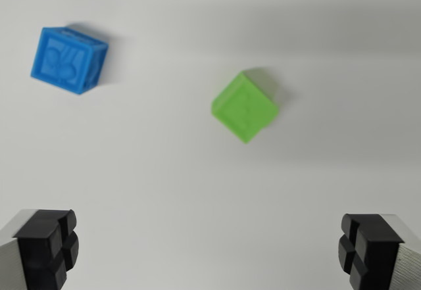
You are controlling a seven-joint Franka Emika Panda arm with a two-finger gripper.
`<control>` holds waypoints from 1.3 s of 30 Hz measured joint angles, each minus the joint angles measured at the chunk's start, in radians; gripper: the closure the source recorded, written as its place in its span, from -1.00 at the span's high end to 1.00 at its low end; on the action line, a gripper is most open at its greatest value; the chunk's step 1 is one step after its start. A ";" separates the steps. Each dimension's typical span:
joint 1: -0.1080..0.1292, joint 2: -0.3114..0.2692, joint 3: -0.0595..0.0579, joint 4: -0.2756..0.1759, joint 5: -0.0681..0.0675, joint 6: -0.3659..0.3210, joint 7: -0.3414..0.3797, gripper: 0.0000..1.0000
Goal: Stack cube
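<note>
With its jaws spread wide and empty, the gripper hovers above a white table, the green cube at twelve o'clock, the blue cube at ten.

Blue cube, upper left of the frame: plastic by the look, matt, raised relief moulded into its faces.
Green cube, just right of centre: plastic-looking, matt, faint relief on top (too blurred to read).
Desk: white, smooth, even, matt.
Tool, bottom corners: black matt pads with grooved faces, on pale grey, finely ribbed bodies.
</note>
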 joint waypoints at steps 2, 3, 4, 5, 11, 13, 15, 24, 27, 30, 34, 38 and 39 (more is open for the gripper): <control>0.000 0.000 0.000 0.000 0.000 0.000 0.000 1.00; 0.000 0.000 0.000 0.000 0.000 0.000 0.000 1.00; 0.000 0.000 0.000 0.000 0.000 0.000 0.000 1.00; 0.000 0.000 0.000 0.000 0.000 0.000 0.000 1.00; 0.000 0.000 0.000 0.000 0.000 0.000 0.000 1.00; 0.000 0.000 0.000 0.000 0.000 0.000 0.001 1.00; 0.000 0.001 0.000 0.000 0.000 0.000 0.002 1.00; 0.000 0.005 -0.001 -0.015 0.000 0.019 0.024 1.00; 0.000 0.007 -0.002 -0.023 0.000 0.028 0.034 1.00; 0.000 0.012 -0.003 -0.031 0.000 0.041 0.050 1.00; 0.000 0.017 -0.005 -0.046 0.000 0.062 0.073 1.00; 0.000 0.024 -0.008 -0.062 0.000 0.085 0.101 1.00; 0.000 0.026 -0.008 -0.067 0.000 0.093 0.108 1.00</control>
